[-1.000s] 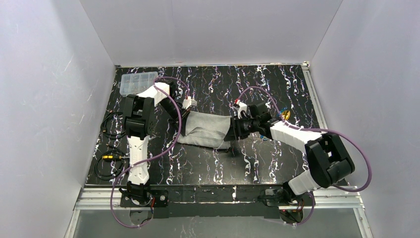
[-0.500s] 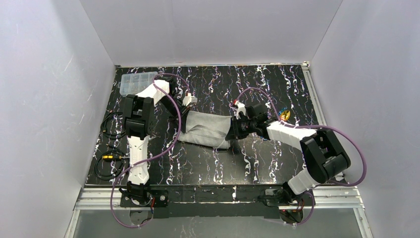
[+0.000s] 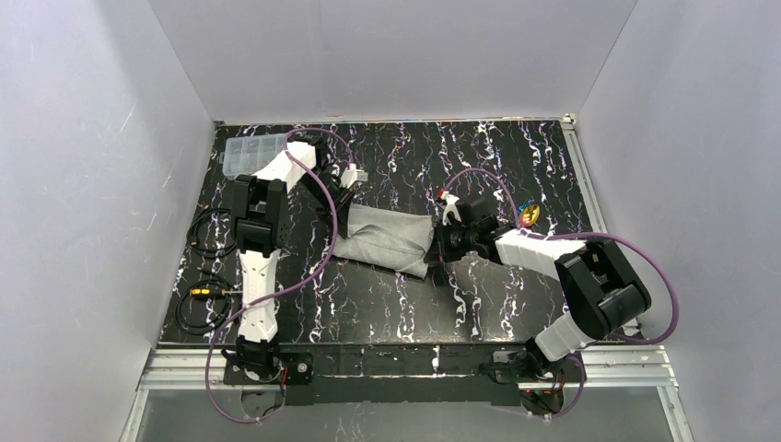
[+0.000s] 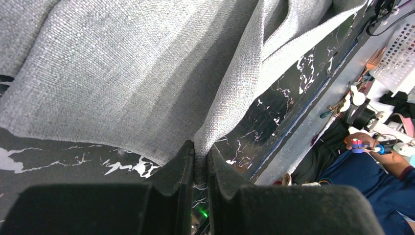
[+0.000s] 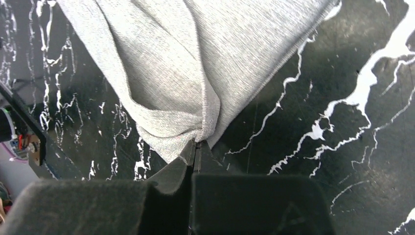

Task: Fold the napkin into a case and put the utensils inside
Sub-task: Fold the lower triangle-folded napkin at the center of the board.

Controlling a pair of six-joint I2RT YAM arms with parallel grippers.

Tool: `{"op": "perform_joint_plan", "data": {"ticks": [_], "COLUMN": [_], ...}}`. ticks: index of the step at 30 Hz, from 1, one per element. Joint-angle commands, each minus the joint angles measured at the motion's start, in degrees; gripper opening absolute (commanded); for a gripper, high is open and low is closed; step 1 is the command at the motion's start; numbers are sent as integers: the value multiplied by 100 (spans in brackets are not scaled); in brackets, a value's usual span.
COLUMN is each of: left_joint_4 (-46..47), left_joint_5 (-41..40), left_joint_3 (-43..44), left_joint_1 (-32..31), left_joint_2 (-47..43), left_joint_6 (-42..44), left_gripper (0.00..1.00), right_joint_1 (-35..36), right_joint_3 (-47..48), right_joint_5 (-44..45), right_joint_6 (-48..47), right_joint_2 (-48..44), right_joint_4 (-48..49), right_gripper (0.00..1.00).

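Left gripper (image 4: 198, 159) was clamped on 1 napkin (image 4: 122, 73) corner and the right gripper (image 5: 195, 147) on the opposite end, with the cloth slung between the 2. Both pinches looked thin, so a tug could slip an edge and spoil the fold. Only the top view showed the utensils (image 3: 527, 215), on the surface (image 3: 387, 313) behind the right gripper.
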Motion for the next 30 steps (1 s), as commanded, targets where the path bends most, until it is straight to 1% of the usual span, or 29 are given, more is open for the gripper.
{"op": "perform_joint_plan", "data": {"ticks": [1,4,8,9,13,15,16,18,21,26,28,30], "left_joint_4": [-73,-26,33,58,78,85,95,109,98,107,105,106], "left_joint_5": [-30,-50,-28,-25,-24,-32,-39,-19,-7,-49,-74,-79], "left_joint_3": [140,171,244,255,287,296,315,363,411,404,394,387], "left_joint_1": [27,27,20,12,-20,-31,-38,-43,-58,-58,-59,-60], "left_joint_2": [154,233,299,307,351,377,384,415,428,443,453,453], "left_joint_6": [-107,-169,-264,-303,-371,-405,-436,-503,-548,-545,-538,-538], "left_gripper": [0,0,0,0,0,0,0,0,0,0,0,0], "right_joint_1": [6,0,7,7,-15,-27,-28,-31,-20,148,226,255], "right_joint_3": [-124,-170,-187,-186,55,233,336,454,496,422,498,642], "right_joint_5": [425,588,488,435,187,-165,-328,-712,-1048,-1655,-1871,-2085], "right_joint_6": [103,112,102,97,-69,-178,-236,-330,-228,188,138,24], "right_joint_2": [-117,-87,-34,-67,-478,-686,-755,-854,-912,-616,-310,-34], "right_joint_4": [129,155,192,183,-136,-282,-435,-519,-377,567,674,662], "right_gripper": [3,3,8,11,32,42,49,55,54,34,24,20]}}
